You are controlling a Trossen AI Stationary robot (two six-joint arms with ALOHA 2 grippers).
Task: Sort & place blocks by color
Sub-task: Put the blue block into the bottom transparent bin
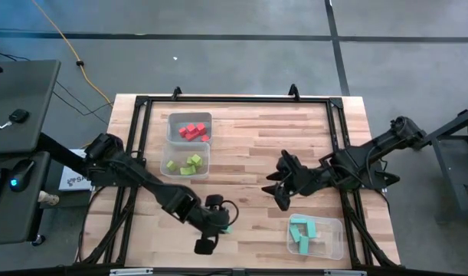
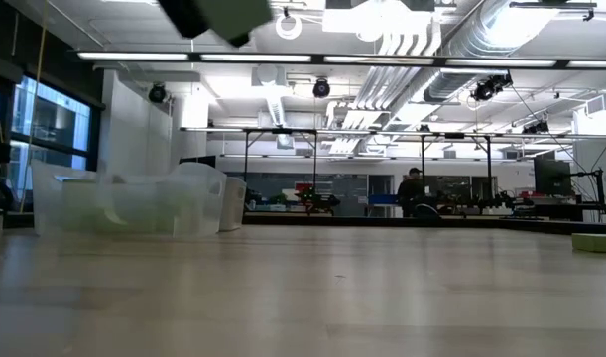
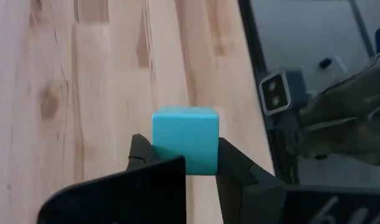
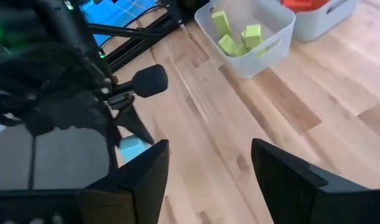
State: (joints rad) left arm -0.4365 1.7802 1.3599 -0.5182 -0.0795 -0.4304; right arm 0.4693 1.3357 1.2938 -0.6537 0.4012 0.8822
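Observation:
A teal cube sits between the fingers of my left gripper, near the table's near edge and left of the middle. It also shows in the right wrist view as the teal cube. My right gripper is open and hangs over the bare wood right of centre, as the high view shows. It touches nothing. Red blocks lie in the far left tub, lime green blocks in the tub beside it, and teal blocks in the near right tub. My left gripper pinches the teal cube by two opposite side faces, one finger on each. The fingers come slanting down from the table's left. The cube's front and top faces stick out past the fingertips. It is held above the wood, touching nothing else.
Three clear tubs stand on the table: the red one, the green one and the teal one. A black frame rims the tabletop. Bare wood lies between the two grippers.

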